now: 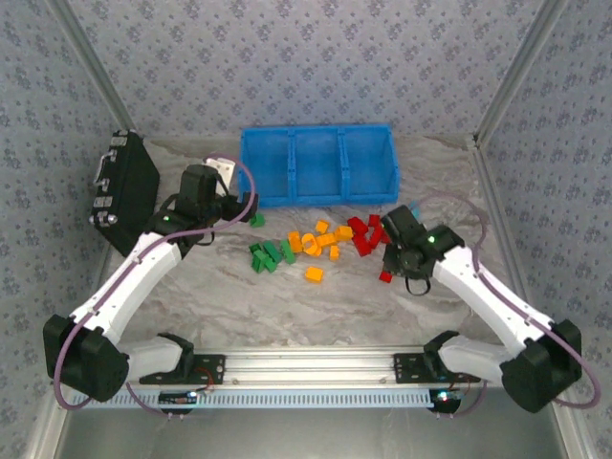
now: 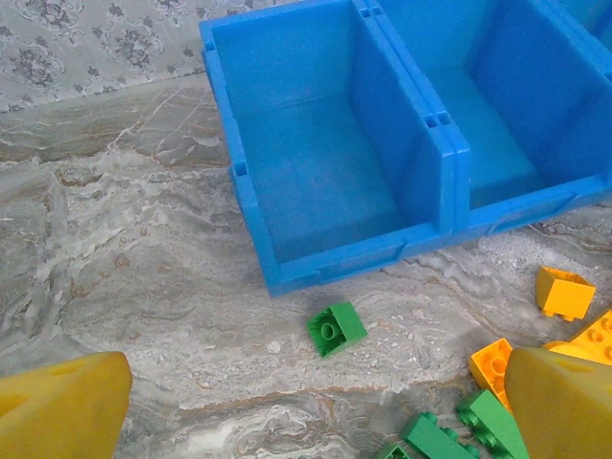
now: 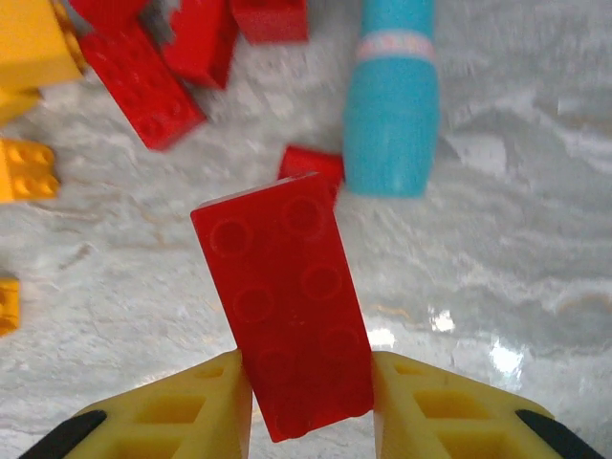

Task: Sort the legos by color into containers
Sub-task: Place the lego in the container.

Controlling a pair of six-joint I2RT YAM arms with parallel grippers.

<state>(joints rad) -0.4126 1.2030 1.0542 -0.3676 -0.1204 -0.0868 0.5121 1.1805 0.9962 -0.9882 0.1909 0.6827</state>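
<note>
1. Right jaws clamp a red brick (image 3: 287, 306) above the counter (image 3: 526, 239); left jaws stand apart near a green brick (image 2: 336, 328).
2. Expect light, stiff, slick plastic; pinch flat sides. Bin (image 2: 335, 263) lies just beyond.

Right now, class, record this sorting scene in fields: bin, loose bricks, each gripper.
bin: bright blue three-compartment plastic bin, no bricks seen inside
loose: green plastic bricks, orange-yellow plastic bricks, red plastic bricks on the marbled table
left gripper: open, near a lone green brick
right gripper: shut on a red rectangular brick
</note>
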